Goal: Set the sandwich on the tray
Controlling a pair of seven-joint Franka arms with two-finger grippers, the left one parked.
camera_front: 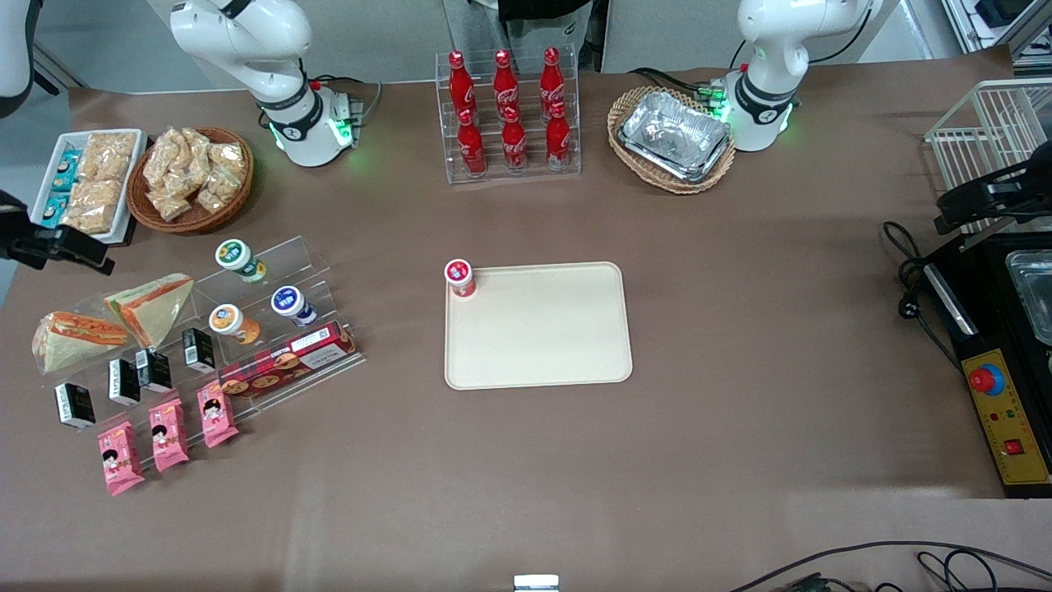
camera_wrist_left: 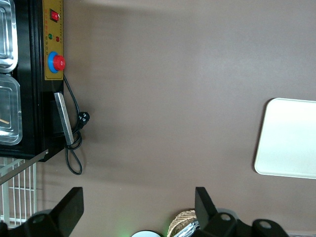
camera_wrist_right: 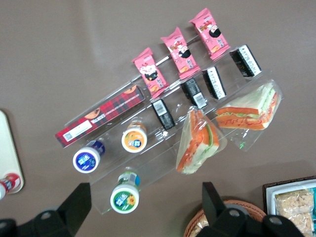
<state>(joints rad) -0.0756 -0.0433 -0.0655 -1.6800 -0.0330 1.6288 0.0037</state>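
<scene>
The sandwich (camera_front: 78, 337) is a pale wedge in clear wrap with red-orange stripes. It lies on the clear stand at the working arm's end of the table, and also shows in the right wrist view (camera_wrist_right: 249, 111). A similar wedge with orange-and-green edging (camera_front: 152, 306) lies beside it, nearer the tray. The cream tray (camera_front: 538, 345) lies flat mid-table, with a red-lidded cup (camera_front: 459, 278) on one of its corners. My right gripper (camera_front: 57, 242) hovers above the table between the white snack tray and the sandwiches. It is open and empty (camera_wrist_right: 143, 207).
The clear stand (camera_front: 271, 263) holds small cups, black boxes, a red cookie box (camera_front: 283, 362) and pink snack packs. A wicker snack basket (camera_front: 191, 179) and white snack tray (camera_front: 90, 181) lie farther back. A cola rack (camera_front: 509, 115), a foil-tray basket (camera_front: 674, 138) and a black machine (camera_front: 1003, 362) also stand here.
</scene>
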